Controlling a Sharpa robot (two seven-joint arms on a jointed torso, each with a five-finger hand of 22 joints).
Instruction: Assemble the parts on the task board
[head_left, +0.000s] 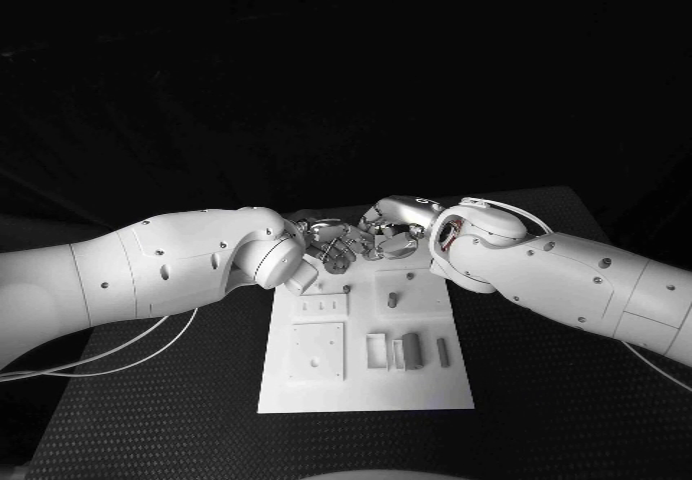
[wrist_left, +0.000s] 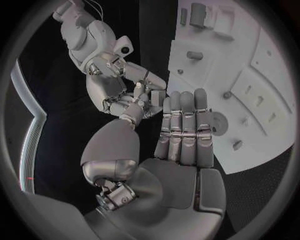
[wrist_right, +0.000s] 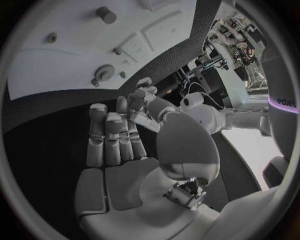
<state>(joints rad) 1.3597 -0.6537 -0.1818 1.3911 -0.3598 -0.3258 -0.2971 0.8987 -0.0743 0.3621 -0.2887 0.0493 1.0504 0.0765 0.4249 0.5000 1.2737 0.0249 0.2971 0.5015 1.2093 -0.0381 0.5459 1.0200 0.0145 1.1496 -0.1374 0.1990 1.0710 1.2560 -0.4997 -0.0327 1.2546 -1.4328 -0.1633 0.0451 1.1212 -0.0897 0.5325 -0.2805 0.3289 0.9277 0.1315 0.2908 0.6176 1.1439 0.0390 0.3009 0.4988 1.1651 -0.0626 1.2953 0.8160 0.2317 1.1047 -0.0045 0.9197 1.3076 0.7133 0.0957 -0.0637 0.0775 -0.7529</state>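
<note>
The white task board lies in the middle of the black table. Grey parts stand in it: an upright block, a thin bar and a short peg. Both hands meet over the board's far end. My left hand keeps its fingers straight and together, with the thumb stretched toward the other hand. My right hand faces it, its fingers nearly straight. A small pale piece shows between the two hands; I cannot tell whether the right hand pinches it.
A square recessed plate and several small slots sit on the board's left half. A round knob and a peg stand at the board's far end, under the hands. Black table surface runs on both sides of the board.
</note>
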